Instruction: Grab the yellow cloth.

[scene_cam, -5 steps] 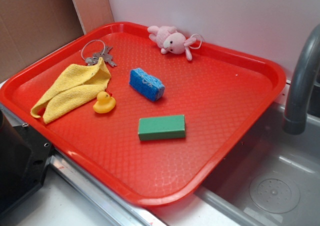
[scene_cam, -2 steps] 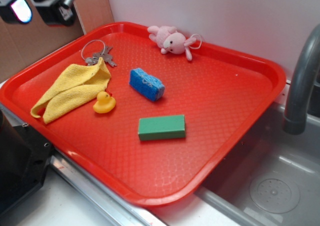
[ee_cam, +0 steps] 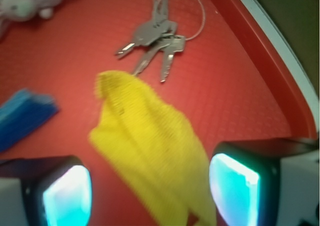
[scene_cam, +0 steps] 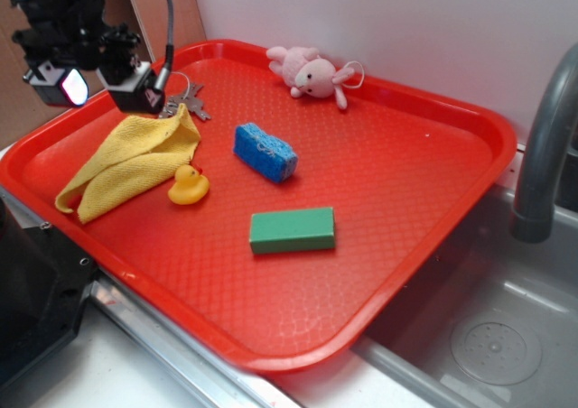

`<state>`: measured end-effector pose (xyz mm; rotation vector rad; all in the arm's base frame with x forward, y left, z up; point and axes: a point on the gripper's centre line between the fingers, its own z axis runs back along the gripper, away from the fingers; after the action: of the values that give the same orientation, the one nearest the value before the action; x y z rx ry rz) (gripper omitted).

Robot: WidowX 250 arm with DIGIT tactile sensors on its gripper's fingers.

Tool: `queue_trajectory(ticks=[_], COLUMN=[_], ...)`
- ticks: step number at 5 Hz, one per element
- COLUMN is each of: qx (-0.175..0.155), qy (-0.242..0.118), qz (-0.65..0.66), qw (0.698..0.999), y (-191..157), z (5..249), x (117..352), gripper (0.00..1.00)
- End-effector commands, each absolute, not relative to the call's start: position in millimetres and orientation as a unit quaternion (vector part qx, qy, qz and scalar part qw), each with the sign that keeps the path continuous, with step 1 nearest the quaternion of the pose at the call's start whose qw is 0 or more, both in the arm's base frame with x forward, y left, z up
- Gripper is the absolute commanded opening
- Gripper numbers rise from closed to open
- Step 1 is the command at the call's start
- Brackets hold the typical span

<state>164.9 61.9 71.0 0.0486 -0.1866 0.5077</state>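
The yellow cloth (scene_cam: 126, 162) lies folded on the left part of the red tray (scene_cam: 415, 209). In the wrist view the cloth (ee_cam: 150, 146) runs between my two fingers. My gripper (scene_cam: 97, 85) hangs above the cloth's far corner, near the tray's back left edge. In the wrist view the gripper (ee_cam: 150, 196) is open and empty, its fingers well apart on either side of the cloth and above it.
A key ring (scene_cam: 185, 97) lies just beyond the cloth and shows in the wrist view (ee_cam: 157, 36). A yellow rubber duck (scene_cam: 188, 187), a blue sponge (scene_cam: 265, 152), a green block (scene_cam: 292, 230) and a pink plush toy (scene_cam: 312, 74) lie on the tray. A sink and grey faucet (scene_cam: 542, 146) stand at the right.
My gripper has come down from the top left corner of the exterior view to just above the cloth's far corner. The things on the tray have not moved.
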Motion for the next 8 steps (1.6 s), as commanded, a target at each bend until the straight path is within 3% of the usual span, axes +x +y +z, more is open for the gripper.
queue_trajectory(ticks=[1, 2, 3, 4, 5, 6, 8], qx=[0.046, 0.031, 0.027, 0.03, 0.037, 0.033, -0.057], qy=[-0.047, -0.021, -0.02, 0.004, -0.003, 0.005, -0.006], qz=[0.245, 0.239, 0.246, 0.224, 0.213, 0.208, 0.169], qw=[0.967, 0.97, 0.969, 0.974, 0.976, 0.978, 0.984], y=[76.1, 73.0, 73.1, 70.8, 62.1, 44.6, -2.9], z=[32.6, 19.9, 18.7, 10.0, 40.4, 86.0, 162.5], x=[161.0, 155.7, 154.9, 159.2, 169.3, 181.8, 183.6], gripper=[1.0, 0.0, 0.0, 0.0, 0.0, 0.0, 0.0])
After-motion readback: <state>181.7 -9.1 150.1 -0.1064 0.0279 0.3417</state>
